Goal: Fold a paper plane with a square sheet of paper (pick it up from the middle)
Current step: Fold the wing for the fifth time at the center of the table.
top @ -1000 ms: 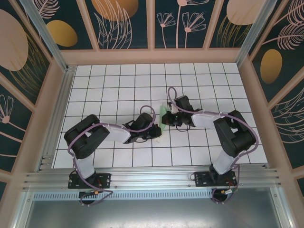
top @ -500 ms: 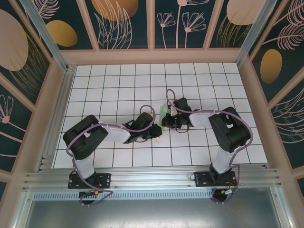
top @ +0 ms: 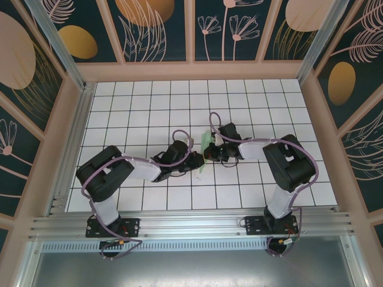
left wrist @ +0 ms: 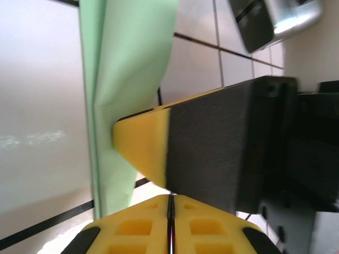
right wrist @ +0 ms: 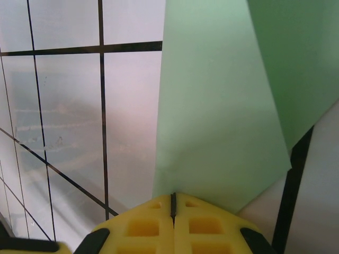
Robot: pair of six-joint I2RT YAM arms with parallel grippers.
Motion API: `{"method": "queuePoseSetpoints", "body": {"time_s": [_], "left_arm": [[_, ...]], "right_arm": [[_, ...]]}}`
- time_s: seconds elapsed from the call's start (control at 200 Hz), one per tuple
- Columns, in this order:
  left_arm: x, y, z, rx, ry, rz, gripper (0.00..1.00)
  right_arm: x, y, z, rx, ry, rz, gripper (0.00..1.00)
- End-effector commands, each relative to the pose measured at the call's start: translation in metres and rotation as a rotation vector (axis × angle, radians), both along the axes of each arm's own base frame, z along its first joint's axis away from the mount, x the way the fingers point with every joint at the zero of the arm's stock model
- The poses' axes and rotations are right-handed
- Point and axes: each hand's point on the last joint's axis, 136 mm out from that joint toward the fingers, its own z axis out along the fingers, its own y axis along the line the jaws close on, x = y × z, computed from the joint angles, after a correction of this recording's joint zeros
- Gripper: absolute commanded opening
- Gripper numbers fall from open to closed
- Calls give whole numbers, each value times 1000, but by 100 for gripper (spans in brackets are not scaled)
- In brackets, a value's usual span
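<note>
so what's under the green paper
White tiled table lies under the green paper; black grid lines run up to its edge and vanish. The tiles directly beneath the sheet are covered.

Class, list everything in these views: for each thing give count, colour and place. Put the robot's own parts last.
paper sheet: one, light green, partly folded, mid-table between the grippers.
table: one, white tiles, black grid lines, under everything.
wall panels: several, dark with tan plant patterns, around the table.
metal frame: one, silver, near edge.
left arm: one, black and grey, left side.
right arm: one, black and grey, right side.
left gripper: one, yellow fingers, shut, beside the paper.
right gripper: one, yellow fingers, shut on the paper's edge.
</note>
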Motion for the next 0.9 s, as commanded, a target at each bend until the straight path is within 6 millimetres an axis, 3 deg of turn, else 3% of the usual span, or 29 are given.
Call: {"method": "queuePoseSetpoints", "body": {"time_s": [0.0,0.275,0.46,0.616,0.721,0.896], "left_arm": [[-6,-2,-14,-6,34,-20,11],[-15,11,-46,89,92,-14,10],[-26,29,-65,172,128,-9,8],[-30,31,-69,189,134,-17,4],[-29,31,-70,194,131,-20,3],[-29,30,-71,194,132,-23,1]], "right_arm": [[-3,2,-2,9,39,-2,6],[1,6,8,59,31,-1,6],[22,1,46,120,-71,-52,7],[31,-4,72,118,-169,-93,7],[26,1,73,110,-177,-73,7],[19,11,49,73,-110,-41,7]]}}
